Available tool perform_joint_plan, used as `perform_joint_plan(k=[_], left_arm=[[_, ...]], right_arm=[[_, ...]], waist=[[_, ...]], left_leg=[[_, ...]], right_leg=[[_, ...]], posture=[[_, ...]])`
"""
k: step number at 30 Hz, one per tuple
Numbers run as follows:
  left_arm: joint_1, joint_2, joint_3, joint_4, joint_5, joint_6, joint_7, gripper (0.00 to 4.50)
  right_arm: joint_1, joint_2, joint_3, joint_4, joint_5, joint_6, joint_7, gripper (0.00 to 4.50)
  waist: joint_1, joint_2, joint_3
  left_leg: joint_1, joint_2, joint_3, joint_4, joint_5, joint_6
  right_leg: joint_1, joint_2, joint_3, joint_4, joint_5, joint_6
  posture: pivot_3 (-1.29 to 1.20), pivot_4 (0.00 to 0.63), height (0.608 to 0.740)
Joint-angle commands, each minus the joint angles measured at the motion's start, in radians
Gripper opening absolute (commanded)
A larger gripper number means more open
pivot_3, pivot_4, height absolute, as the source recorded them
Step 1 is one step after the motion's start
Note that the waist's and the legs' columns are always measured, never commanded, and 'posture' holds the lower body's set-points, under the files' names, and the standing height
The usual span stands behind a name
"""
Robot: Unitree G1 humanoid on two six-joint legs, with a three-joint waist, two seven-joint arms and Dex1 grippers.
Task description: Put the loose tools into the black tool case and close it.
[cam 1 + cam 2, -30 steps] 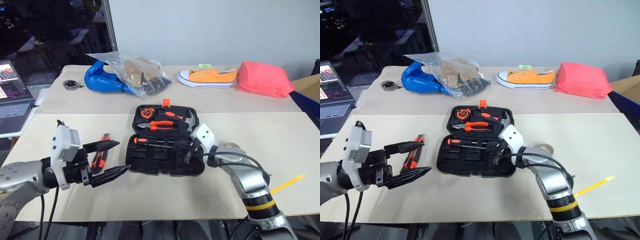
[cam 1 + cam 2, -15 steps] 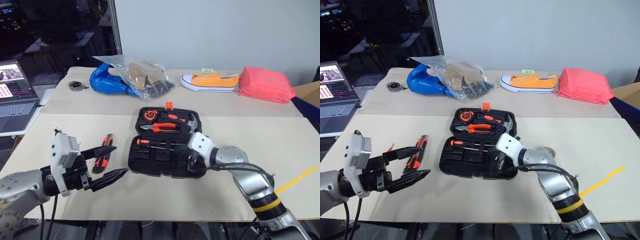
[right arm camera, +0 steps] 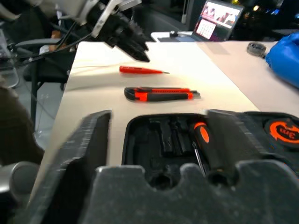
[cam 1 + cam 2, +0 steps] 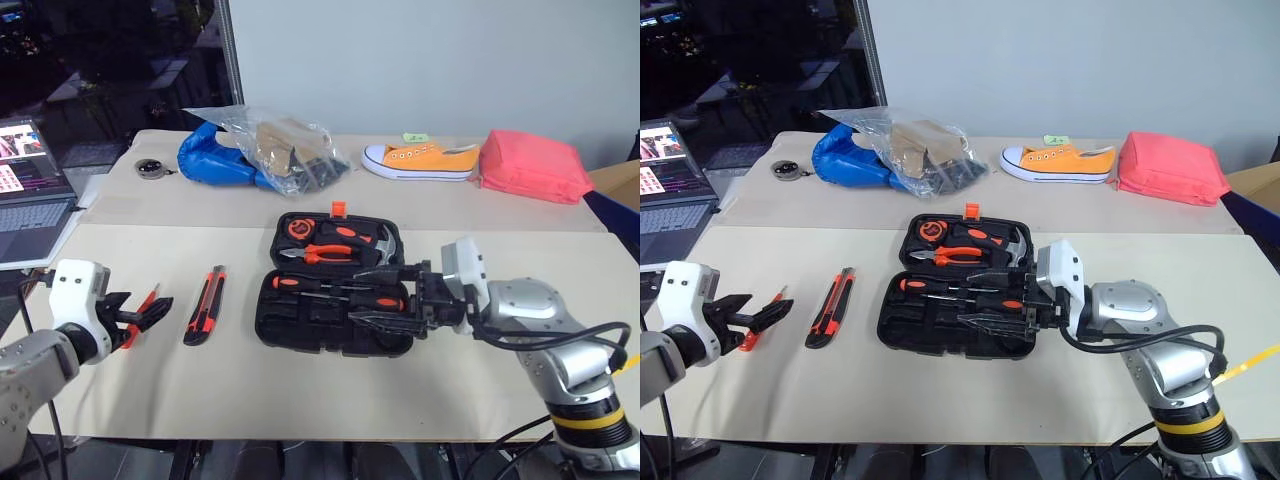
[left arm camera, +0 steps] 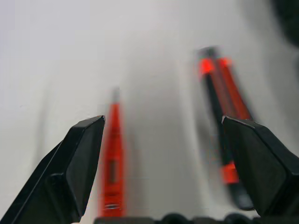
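The black tool case (image 4: 300, 320) lies open mid-table. Its far half holds pliers and a hammer. Its near half holds two black-and-orange screwdrivers (image 4: 292, 283). My right gripper (image 4: 385, 300) hovers open and empty over the case's right side, pointing left. To the left of the case lies the orange-and-black utility knife (image 4: 205, 304). Further left is the slim orange tester screwdriver (image 4: 762, 318). My left gripper (image 4: 140, 312) is open just above and around it. In the left wrist view the tester (image 5: 112, 158) lies by one finger (image 5: 79, 158) and the knife (image 5: 224, 126) by the other.
Along the table's back are a plastic bag with a blue bundle (image 4: 250, 150), an orange shoe (image 4: 418, 158) and a pink pouch (image 4: 535, 165). A laptop (image 4: 25, 195) stands off the left edge, with a small round tape measure (image 4: 150, 168) near it.
My right gripper has opened and lifted back off the case's near half, leaving a screwdriver in it. My left arm has swung left and down to the tester screwdriver.
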Motion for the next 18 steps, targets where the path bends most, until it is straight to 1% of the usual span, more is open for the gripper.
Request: perform_joint_plan(k=[1, 2, 5, 7, 8, 9, 11, 12, 13, 14, 16, 17, 18], left_arm=[[-0.033, 0.077, -0.047, 0.099, 0.054, 0.013, -0.084, 4.30], [-0.043, 0.096, -0.081, 0.125, 0.076, 0.004, -0.107, 4.30], [-0.104, 0.109, -0.143, 0.227, 0.114, 0.015, -0.132, 4.30], [-0.103, 0.118, -0.182, 0.252, 0.136, 0.015, -0.165, 3.78], [-0.094, 0.120, -0.197, 0.249, 0.144, 0.014, -0.179, 3.64], [-0.078, 0.115, -0.208, 0.235, 0.152, 0.014, -0.188, 3.15], [-0.053, 0.101, -0.208, 0.209, 0.162, 0.016, -0.194, 2.39], [-0.038, 0.095, -0.203, 0.196, 0.168, 0.012, -0.196, 2.15], [-0.024, 0.089, -0.193, 0.182, 0.176, -0.004, -0.200, 1.68], [-0.012, 0.081, -0.180, 0.166, 0.179, -0.018, -0.205, 1.42], [0.003, 0.066, -0.152, 0.137, 0.181, -0.048, -0.221, 0.61], [0.007, 0.058, -0.137, 0.122, 0.178, -0.070, -0.236, 0.43], [-0.002, 0.046, -0.094, 0.085, 0.143, -0.108, -0.280, 0.42]], right_arm=[[-0.024, -0.010, -0.017, -0.031, 0.011, -0.004, 0.007, 4.49], [-0.024, -0.011, -0.012, -0.029, 0.003, -0.011, 0.009, 4.49], [-0.017, -0.017, -0.006, -0.033, -0.009, -0.026, 0.021, 4.49], [-0.016, -0.015, -0.008, -0.036, -0.011, -0.027, 0.018, 4.50], [-0.015, -0.015, -0.006, -0.036, -0.017, -0.029, 0.017, 4.50], [-0.013, -0.015, -0.004, -0.036, -0.024, -0.031, 0.015, 4.50], [-0.012, -0.013, -0.003, -0.038, -0.031, -0.032, 0.009, 4.50], [-0.012, -0.011, -0.004, -0.040, -0.033, -0.031, 0.004, 4.50], [-0.012, -0.009, -0.005, -0.040, -0.033, -0.028, 0.000, 4.50], [-0.010, -0.008, -0.007, -0.041, -0.033, -0.027, -0.002, 4.50], [-0.005, -0.007, -0.009, -0.042, -0.034, -0.026, -0.007, 4.50], [-0.002, -0.007, -0.010, -0.042, -0.034, -0.025, -0.010, 4.50], [0.012, -0.005, -0.015, -0.043, -0.038, -0.029, -0.018, 4.50]], waist=[[-0.001, 0.000, 0.000], [0.000, 0.000, 0.000], [0.005, 0.000, 0.000], [0.005, 0.000, 0.000], [0.004, 0.000, 0.000], [0.004, 0.000, 0.000], [0.003, 0.001, 0.000], [0.002, 0.001, 0.000], [0.002, 0.001, 0.000], [0.002, 0.001, -0.001], [0.002, 0.001, -0.001], [0.003, 0.001, -0.001], [0.003, 0.001, -0.001]], left_leg=[[-0.001, 0.000, 0.000, 0.000, 0.000, 0.000], [-0.003, 0.000, 0.000, -0.001, 0.000, 0.000], [-0.009, 0.000, 0.000, -0.002, 0.000, 0.000], [-0.013, 0.000, -0.001, -0.001, 0.000, 0.000], [-0.013, -0.001, -0.001, -0.001, 0.000, 0.000], [-0.013, -0.001, -0.001, -0.001, 0.000, 0.000], [-0.013, -0.001, -0.002, -0.002, 0.000, 0.000], [-0.012, -0.001, -0.003, -0.002, 0.000, 0.000], [-0.012, -0.001, -0.003, -0.002, -0.001, 0.000], [-0.012, -0.001, -0.003, -0.002, -0.001, 0.000], [-0.011, -0.001, -0.003, -0.002, -0.001, 0.000], [-0.011, -0.001, -0.003, -0.002, -0.001, 0.000], [-0.011, -0.001, -0.003, -0.001, -0.001, 0.000]], right_leg=[[-0.001, 0.000, 0.000, 0.000, 0.001, -0.003], [-0.004, 0.000, 0.000, 0.000, 0.002, -0.005], [-0.010, -0.002, 0.000, 0.001, 0.003, -0.005], [-0.013, -0.002, -0.001, 0.001, 0.003, -0.005], [-0.013, -0.002, -0.001, 0.001, 0.003, -0.005], [-0.013, -0.003, -0.001, 0.001, 0.003, -0.005], [-0.013, -0.005, -0.001, 0.001, 0.003, -0.005], [-0.013, -0.006, 0.000, 0.001, 0.003, -0.005], [-0.013, -0.006, 0.000, 0.001, 0.003, -0.004], [-0.013, -0.006, 0.000, 0.001, 0.003, -0.004], [-0.013, -0.007, 0.001, 0.001, 0.004, -0.004], [-0.013, -0.007, 0.001, 0.001, 0.004, -0.004], [-0.013, -0.007, 0.001, 0.001, 0.004, -0.004]], posture=[[0.00, 0.150, 0.740], [0.00, 0.150, 0.740], [0.00, 0.150, 0.740], [0.00, 0.150, 0.740], [0.00, 0.150, 0.740], [0.00, 0.150, 0.740], [0.00, 0.150, 0.740], [0.00, 0.150, 0.740], [0.00, 0.150, 0.740], [0.00, 0.150, 0.740], [0.00, 0.150, 0.740], [0.00, 0.150, 0.740], [0.00, 0.150, 0.740]])
